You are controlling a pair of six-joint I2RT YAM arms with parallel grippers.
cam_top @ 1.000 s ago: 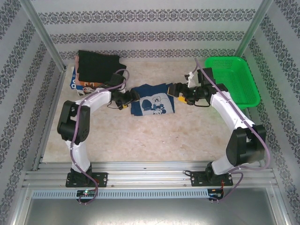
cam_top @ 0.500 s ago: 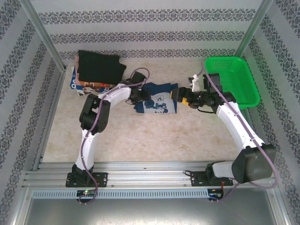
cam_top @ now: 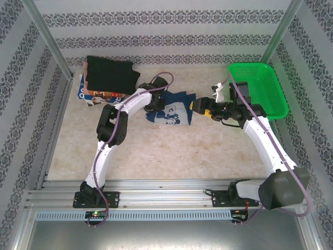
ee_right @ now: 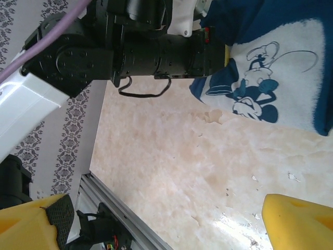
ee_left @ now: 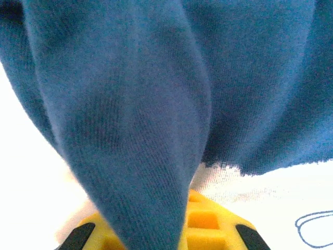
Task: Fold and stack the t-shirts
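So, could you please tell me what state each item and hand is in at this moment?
navy t-shirt, rumpled, left side pinched
left hand, shut on the navy t-shirt
right hand, open, beside the navy t-shirt's right edge
black t-shirt, folded, atop the far-left pile
multicoloured t-shirt, under the black t-shirt, edge showing
green basket, upright at the far right
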